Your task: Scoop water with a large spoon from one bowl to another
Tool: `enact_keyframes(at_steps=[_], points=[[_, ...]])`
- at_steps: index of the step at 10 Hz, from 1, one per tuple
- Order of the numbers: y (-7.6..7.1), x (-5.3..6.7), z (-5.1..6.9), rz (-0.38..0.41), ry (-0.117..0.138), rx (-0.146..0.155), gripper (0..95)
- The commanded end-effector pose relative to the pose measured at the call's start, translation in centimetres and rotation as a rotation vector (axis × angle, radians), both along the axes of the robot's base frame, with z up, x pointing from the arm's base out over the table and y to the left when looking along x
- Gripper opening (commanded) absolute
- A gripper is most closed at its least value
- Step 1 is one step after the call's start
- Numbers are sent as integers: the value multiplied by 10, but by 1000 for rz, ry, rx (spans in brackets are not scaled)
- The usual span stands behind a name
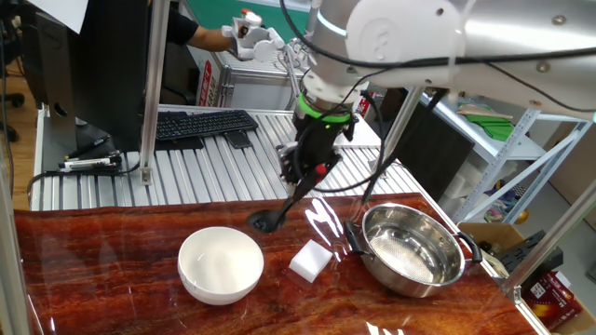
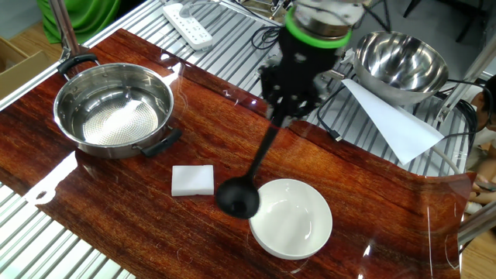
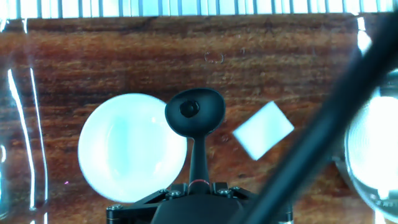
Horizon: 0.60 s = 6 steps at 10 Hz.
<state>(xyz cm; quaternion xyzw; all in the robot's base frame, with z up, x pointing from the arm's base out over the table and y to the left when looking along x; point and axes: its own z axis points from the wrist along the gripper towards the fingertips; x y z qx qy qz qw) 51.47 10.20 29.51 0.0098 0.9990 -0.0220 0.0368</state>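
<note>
bench (image 1: 121, 298): glossy red wood, ribbed metal behind | fingers (image 2: 285, 115) clamp large spoon (image 2: 249, 180) handle | cup hangs below fingers, beside white bowl (image 2: 292, 218); steel bowl (image 2: 114, 109) apart

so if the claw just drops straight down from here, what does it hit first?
Probably the large spoon's cup meets bare table between the white bowl and white block. The claw holds it; depth is unclear.

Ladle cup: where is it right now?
Held by the gripper, the ladle hangs above the table between the white bowl and the white block, not over the steel bowl.
</note>
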Motion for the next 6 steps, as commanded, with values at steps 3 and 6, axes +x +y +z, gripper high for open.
enact_keyframes(at_steps=[3, 6], points=[[-29, 21, -4, 56, -11, -5, 0], [-42, 36, -11, 77, -19, 5, 0]])
